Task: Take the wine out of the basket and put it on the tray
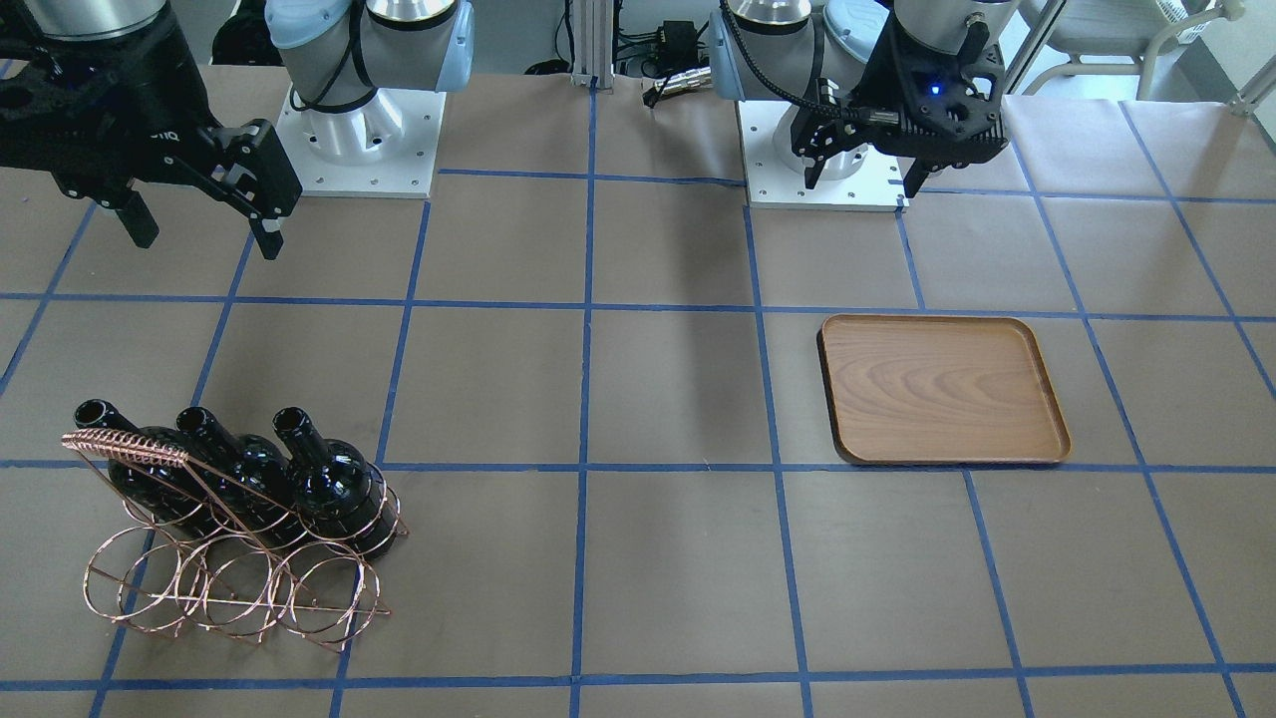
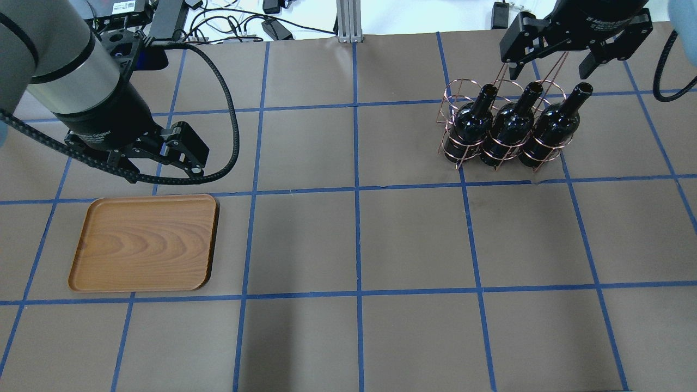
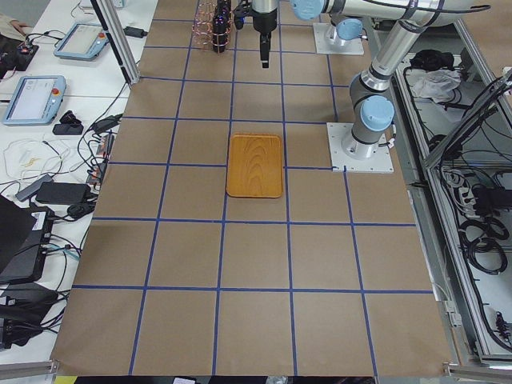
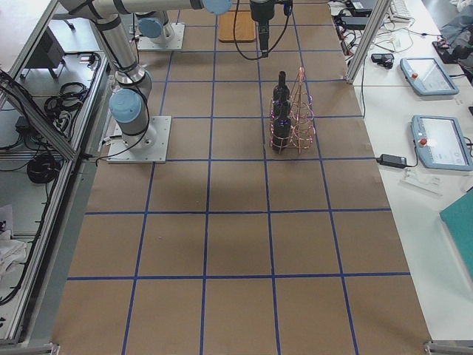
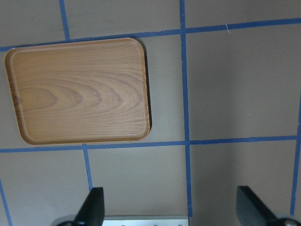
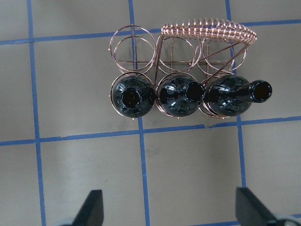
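Note:
Three black wine bottles stand leaning in one row of the copper wire basket, necks up; they also show in the right wrist view and the front view. The basket's other row of loops holds nothing. My right gripper hangs open and empty high above the basket; its fingertips frame the bottles from above. The wooden tray lies bare on the other side of the table. My left gripper is open and empty, above the table beside the tray.
The table is covered in brown paper with a blue tape grid. The two arm bases stand at the robot's edge. Cables and an aluminium post lie along the far edge. Tablets and cables sit on a side bench.

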`<state>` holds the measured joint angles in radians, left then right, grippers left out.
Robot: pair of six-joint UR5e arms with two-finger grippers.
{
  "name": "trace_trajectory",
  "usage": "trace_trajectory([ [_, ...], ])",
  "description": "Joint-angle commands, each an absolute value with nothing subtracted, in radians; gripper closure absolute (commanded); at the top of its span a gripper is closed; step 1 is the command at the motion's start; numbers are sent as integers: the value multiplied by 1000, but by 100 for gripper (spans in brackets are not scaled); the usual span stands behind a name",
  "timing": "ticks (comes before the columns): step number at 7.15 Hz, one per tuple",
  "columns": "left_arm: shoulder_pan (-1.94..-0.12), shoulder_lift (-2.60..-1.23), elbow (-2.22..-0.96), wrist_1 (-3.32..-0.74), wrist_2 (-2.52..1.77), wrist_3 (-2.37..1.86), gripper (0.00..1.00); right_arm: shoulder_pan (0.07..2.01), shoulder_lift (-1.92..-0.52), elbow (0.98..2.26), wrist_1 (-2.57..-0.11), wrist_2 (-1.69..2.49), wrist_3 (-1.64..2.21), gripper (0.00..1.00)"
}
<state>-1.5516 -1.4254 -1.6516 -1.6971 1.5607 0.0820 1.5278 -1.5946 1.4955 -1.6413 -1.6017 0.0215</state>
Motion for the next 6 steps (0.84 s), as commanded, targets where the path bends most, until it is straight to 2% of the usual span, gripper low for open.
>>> trace_trajectory([
  [1, -1551, -1422, -1651, -1695, 1580, 83, 0, 1528, -1595, 1496, -1632, -1601, 24, 0],
  [6, -1549, -1420, -1654, -1704, 1608, 83, 0, 1528, -1606, 1491, -1631, -1603, 26, 0],
])
